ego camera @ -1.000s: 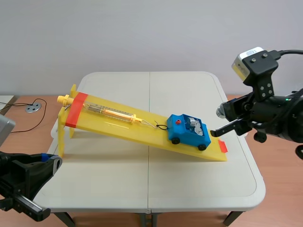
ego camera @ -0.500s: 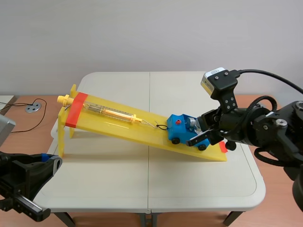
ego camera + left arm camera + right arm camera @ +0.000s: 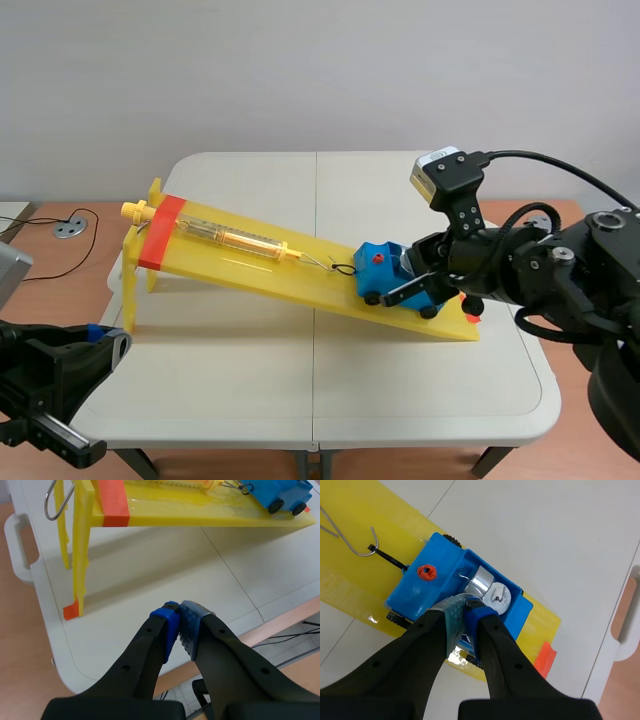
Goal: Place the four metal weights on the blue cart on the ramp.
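Note:
The blue cart stands low on the yellow ramp, hooked by a wire to an orange spring scale. Its tray holds shiny metal weights, side by side. My right gripper hangs over the tray's near corner with its pads nearly together, pinched on a metal weight whose pale edge barely shows between them. The left gripper is shut on nothing at the table's near left corner, far from the cart.
The ramp's raised end stands on yellow legs with a red tape band at the left. A red stop marks the ramp's low end. The white folding table spreads in front of the ramp.
My right arm swung in from the table's right edge and lowered its gripper over the cart. The left arm, ramp and cart stayed where they were.

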